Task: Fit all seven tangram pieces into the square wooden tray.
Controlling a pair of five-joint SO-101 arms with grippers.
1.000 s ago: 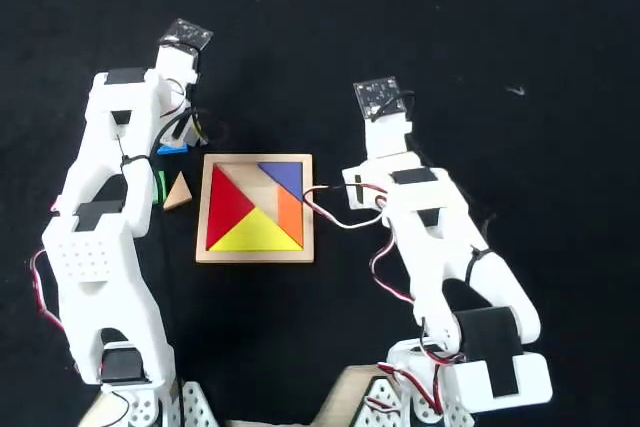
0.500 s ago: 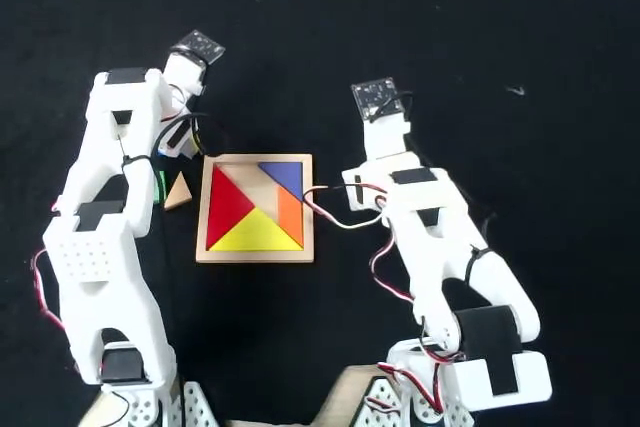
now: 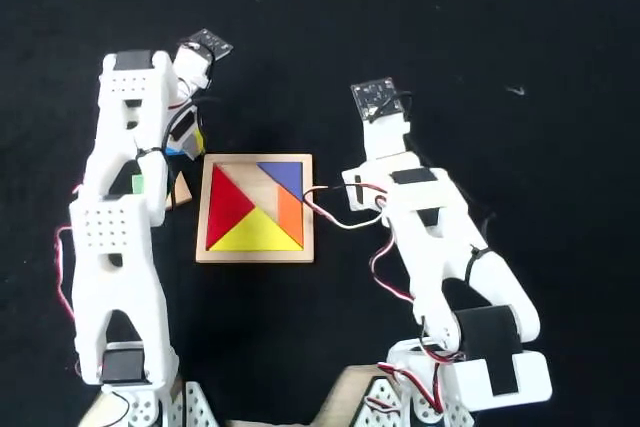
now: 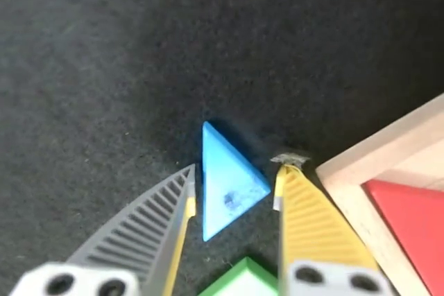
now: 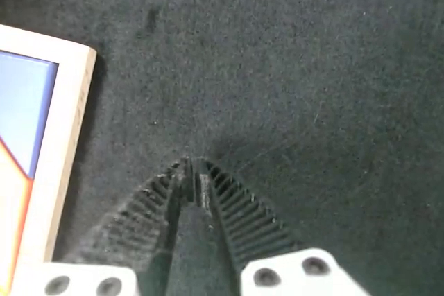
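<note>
The square wooden tray (image 3: 205, 257) lies mid-tabletop, holding a red triangle (image 3: 228, 209), a yellow triangle (image 3: 255, 235), a dark blue triangle (image 3: 284, 176) and an orange piece (image 3: 290, 212), with bare wood between them. Off the tray's far left corner, the left gripper (image 4: 239, 166) stands open astride a light blue triangle (image 4: 225, 185) that lies flat on the black cloth (image 4: 104, 67); each finger is just beside it. A green piece (image 4: 243, 279) lies close by, and a tan triangle (image 3: 181, 190) is just beside the tray's left edge. The right gripper (image 5: 193, 171) is closed on nothing, low over the cloth beside the tray's right edge.
</note>
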